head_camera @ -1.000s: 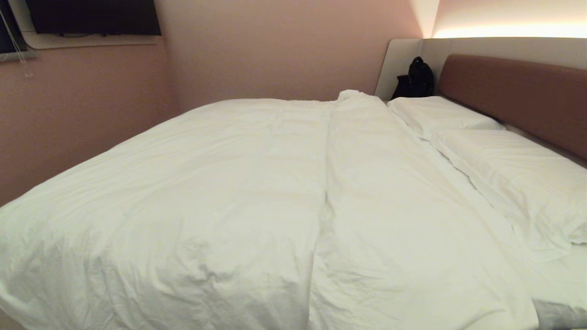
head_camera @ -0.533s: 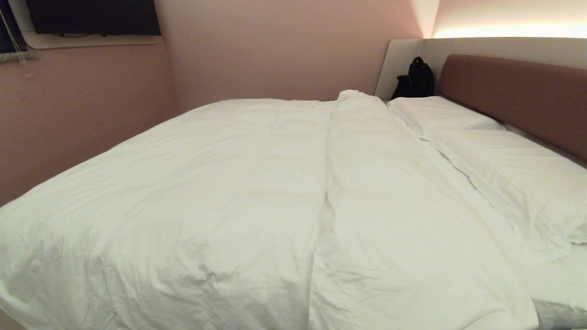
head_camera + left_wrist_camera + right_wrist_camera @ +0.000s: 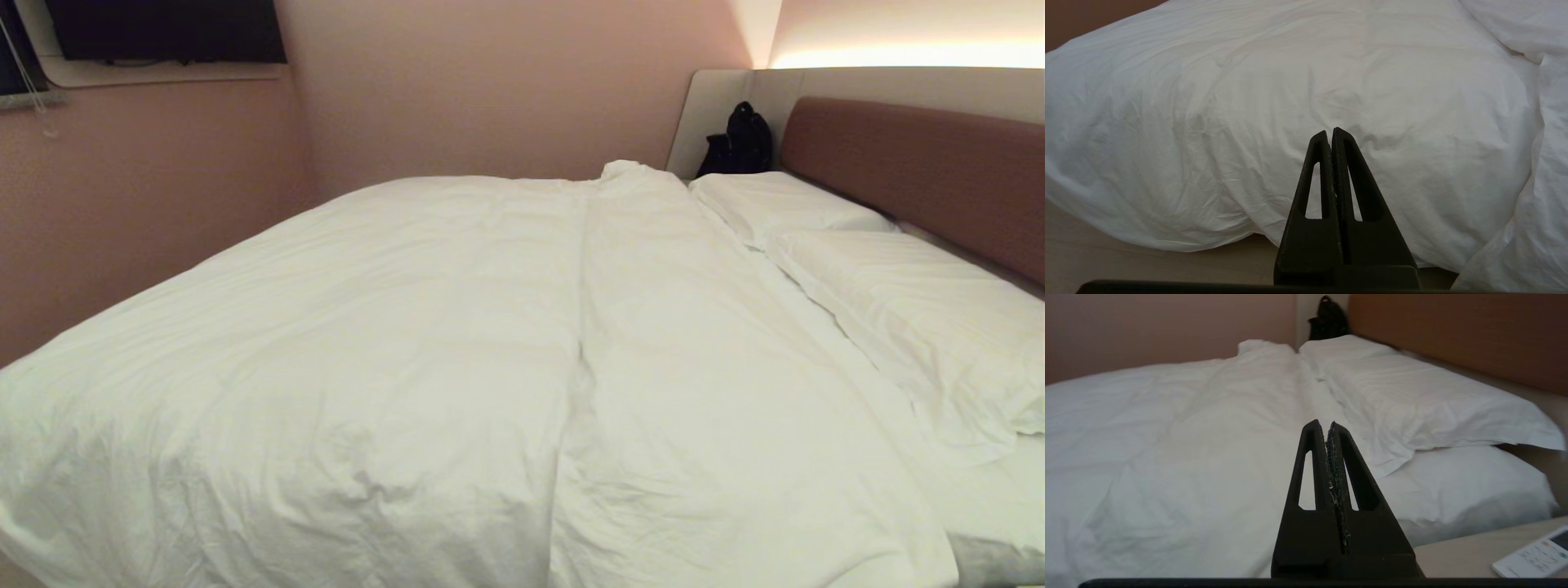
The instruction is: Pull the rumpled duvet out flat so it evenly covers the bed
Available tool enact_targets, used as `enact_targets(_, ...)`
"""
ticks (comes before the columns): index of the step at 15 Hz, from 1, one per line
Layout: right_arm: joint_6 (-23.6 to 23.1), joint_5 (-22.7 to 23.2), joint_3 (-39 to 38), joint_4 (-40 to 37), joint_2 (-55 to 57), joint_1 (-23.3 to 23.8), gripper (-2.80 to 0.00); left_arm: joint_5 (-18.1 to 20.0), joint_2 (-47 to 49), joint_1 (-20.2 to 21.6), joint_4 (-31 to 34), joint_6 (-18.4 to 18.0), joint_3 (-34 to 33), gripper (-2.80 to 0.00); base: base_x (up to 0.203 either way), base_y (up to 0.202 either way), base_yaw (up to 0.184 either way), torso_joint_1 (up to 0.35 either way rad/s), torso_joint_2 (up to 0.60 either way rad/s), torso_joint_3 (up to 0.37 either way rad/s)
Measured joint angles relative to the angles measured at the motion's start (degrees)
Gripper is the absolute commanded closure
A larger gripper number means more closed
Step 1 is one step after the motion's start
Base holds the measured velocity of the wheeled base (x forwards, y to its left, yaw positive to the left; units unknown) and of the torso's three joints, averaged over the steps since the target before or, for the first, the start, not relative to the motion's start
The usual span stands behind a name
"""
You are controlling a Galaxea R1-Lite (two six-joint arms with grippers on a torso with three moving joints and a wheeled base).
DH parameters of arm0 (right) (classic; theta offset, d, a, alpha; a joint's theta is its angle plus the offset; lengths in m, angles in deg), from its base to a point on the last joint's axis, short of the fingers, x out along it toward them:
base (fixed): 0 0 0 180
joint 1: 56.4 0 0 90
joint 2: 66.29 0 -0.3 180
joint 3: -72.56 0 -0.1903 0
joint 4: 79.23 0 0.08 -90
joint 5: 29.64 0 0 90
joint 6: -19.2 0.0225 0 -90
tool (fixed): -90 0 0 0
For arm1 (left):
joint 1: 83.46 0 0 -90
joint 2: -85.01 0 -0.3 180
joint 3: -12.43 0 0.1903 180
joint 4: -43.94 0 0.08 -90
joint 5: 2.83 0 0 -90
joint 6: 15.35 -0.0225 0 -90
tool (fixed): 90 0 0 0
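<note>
Both my grippers are pressed together, holding nothing: left gripper (image 3: 1331,132) near the duvet's (image 3: 457,343) hanging edge, right gripper (image 3: 1323,426) low beside the bed (image 3: 922,155), pointing towards the pillows (image 3: 1412,404).

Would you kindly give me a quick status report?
Left gripper shut, empty. Right gripper shut, empty. Duvet spread over bed, long crease down middle. Nothing obstructing.

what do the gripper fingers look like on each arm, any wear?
Both are matte black plastic: two tapered triangular fingers, each with a long slot cut through. The left gripper has clean inner pads. The right gripper has frayed pads flecked with pale specks along the seam. No cables or markings show.
</note>
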Motion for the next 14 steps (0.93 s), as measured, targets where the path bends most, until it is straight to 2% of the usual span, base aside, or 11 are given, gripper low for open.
enact_targets(4, -4.3, 7.1, -6.5, 5.8, 0.0, 0.0, 0.00, 0.0, 0.0, 0.0, 0.0, 0.0, 0.0, 0.00, 0.000, 0.000, 0.000, 0.000, 0.00, 0.000)
enact_targets(7, -6.2, 10.7, -12.1, 8.9, 0.0, 0.0, 0.00, 0.0, 0.0, 0.0, 0.0, 0.0, 0.0, 0.00, 0.000, 0.000, 0.000, 0.000, 0.00, 0.000)
enact_targets(10, -6.2, 12.5, -16.1, 9.7, 0.0, 0.0, 0.00, 0.0, 0.0, 0.0, 0.0, 0.0, 0.0, 0.00, 0.000, 0.000, 0.000, 0.000, 0.00, 0.000)
enact_targets(14, -6.0, 12.7, -18.8, 9.8, -0.1, 0.0, 0.00, 0.0, 0.0, 0.0, 0.0, 0.0, 0.0, 0.00, 0.000, 0.000, 0.000, 0.000, 0.00, 0.000)
